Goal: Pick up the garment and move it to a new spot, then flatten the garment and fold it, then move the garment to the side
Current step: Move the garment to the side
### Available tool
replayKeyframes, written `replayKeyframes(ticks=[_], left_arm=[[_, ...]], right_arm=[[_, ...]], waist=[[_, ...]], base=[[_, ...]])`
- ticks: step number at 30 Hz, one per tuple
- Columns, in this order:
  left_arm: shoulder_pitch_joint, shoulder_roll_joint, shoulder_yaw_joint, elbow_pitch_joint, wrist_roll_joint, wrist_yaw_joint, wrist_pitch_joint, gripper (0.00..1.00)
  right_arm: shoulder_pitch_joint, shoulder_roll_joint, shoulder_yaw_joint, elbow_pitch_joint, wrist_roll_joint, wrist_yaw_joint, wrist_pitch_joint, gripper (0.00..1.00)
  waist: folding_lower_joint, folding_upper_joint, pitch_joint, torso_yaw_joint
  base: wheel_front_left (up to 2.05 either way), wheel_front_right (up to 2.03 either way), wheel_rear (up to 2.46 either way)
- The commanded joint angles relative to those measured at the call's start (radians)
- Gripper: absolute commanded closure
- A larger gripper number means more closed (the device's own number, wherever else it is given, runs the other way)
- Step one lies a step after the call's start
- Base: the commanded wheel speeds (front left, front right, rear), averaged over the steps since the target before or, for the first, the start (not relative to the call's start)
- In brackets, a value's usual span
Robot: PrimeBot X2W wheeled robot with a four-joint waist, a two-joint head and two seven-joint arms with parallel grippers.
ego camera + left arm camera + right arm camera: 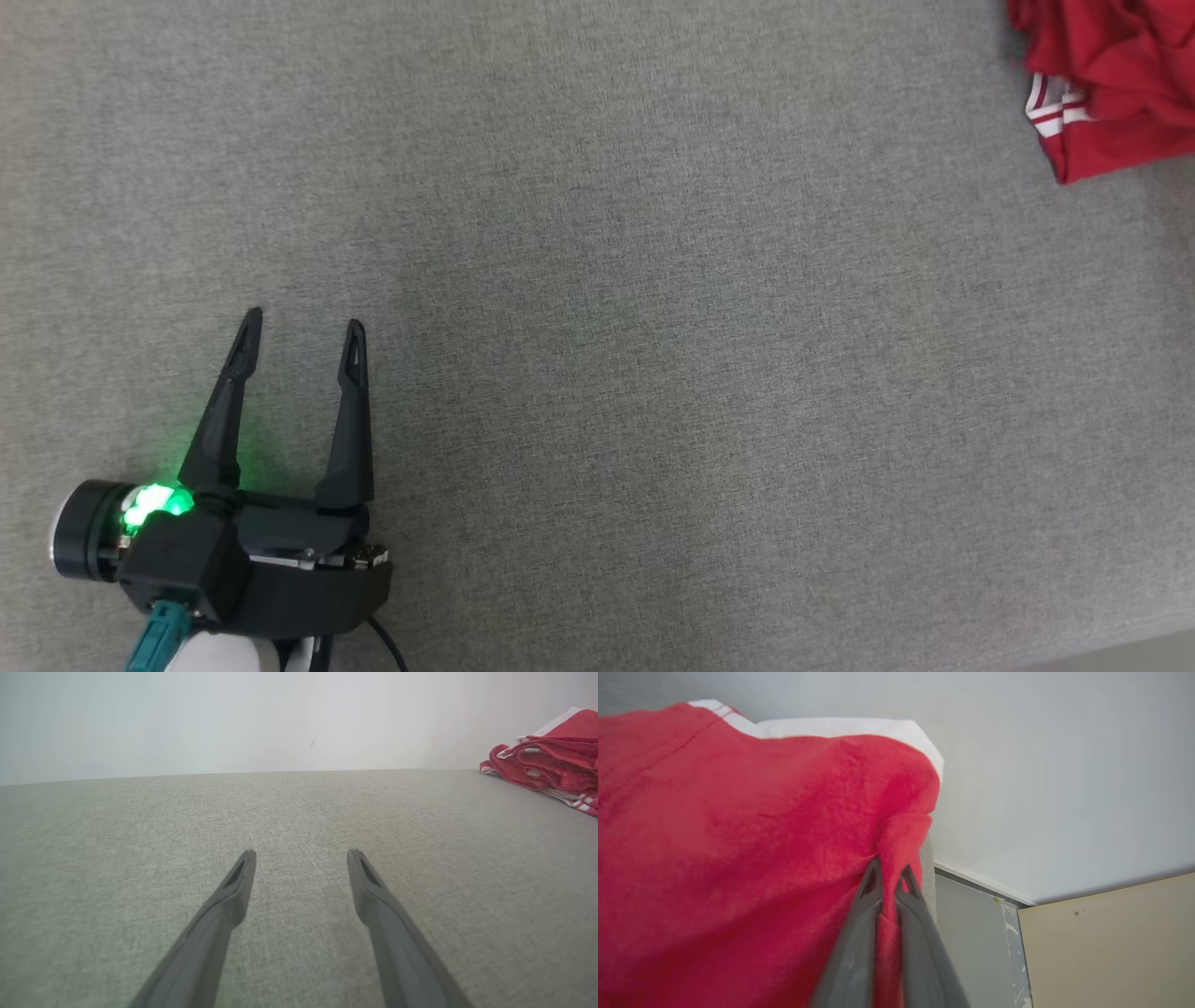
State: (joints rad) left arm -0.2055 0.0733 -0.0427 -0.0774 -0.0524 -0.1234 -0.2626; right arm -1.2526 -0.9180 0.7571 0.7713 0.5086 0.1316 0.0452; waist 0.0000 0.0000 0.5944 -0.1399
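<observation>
**Desk:** What is the left side doing?

**Operator:** In my head view, the left claw (303,319) has its two long dark fingers spread wide with nothing between them. It is over the grey woven fabric surface (653,327), and a green light (154,502) glows at its base.

**Desk:** And the garment?

**Operator:** The red cloth garment with white striped trim (1111,84) is bunched well apart from that claw, ahead of its fingertips and far to their right. My left wrist view shows the same: a crumpled heap beyond the right-hand finger.

**Desk:** And the right side?

**Operator:** In its own wrist view, the right claw (891,864) is pinched narrow on a fold of the red cloth, which runs down between the fingers. The rest of the garment spreads out to the claw's left, with a white edge along the top. To the claw's right I see a pale wall (1064,765) and a beige panel (1111,942).
</observation>
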Motion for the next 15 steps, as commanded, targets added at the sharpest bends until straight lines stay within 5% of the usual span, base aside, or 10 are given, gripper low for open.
replayKeyframes(ticks=[1,7,9,15], left_arm=[[-0.016,0.006,0.001,0.006,0.005,-0.002,-0.003,0.00],[-0.027,0.007,0.003,-0.003,0.005,-0.005,-0.002,0.00],[-0.027,0.006,0.005,-0.004,0.006,-0.005,-0.002,0.00],[-0.018,0.002,0.017,-0.005,0.003,-0.003,-0.003,0.00]], right_arm=[[-0.016,-0.007,0.007,0.015,-0.021,-0.003,-0.005,1.00],[-0.053,0.013,0.001,0.070,-0.057,-0.003,-0.025,1.00],[-0.063,0.018,-0.001,0.085,-0.075,-0.003,-0.038,0.00],[-0.101,0.043,-0.020,0.131,-0.149,-0.003,-0.071,0.00]], waist=[[0.0000,0.0000,0.021,-0.010],[0.0000,0.0000,0.034,-0.008],[0.0000,0.0000,0.035,-0.008],[0.0000,0.0000,0.009,-0.009]], base=[[0.00,0.00,0.00],[0.00,0.00,0.00],[0.00,0.00,0.00],[0.00,0.00,0.00]])
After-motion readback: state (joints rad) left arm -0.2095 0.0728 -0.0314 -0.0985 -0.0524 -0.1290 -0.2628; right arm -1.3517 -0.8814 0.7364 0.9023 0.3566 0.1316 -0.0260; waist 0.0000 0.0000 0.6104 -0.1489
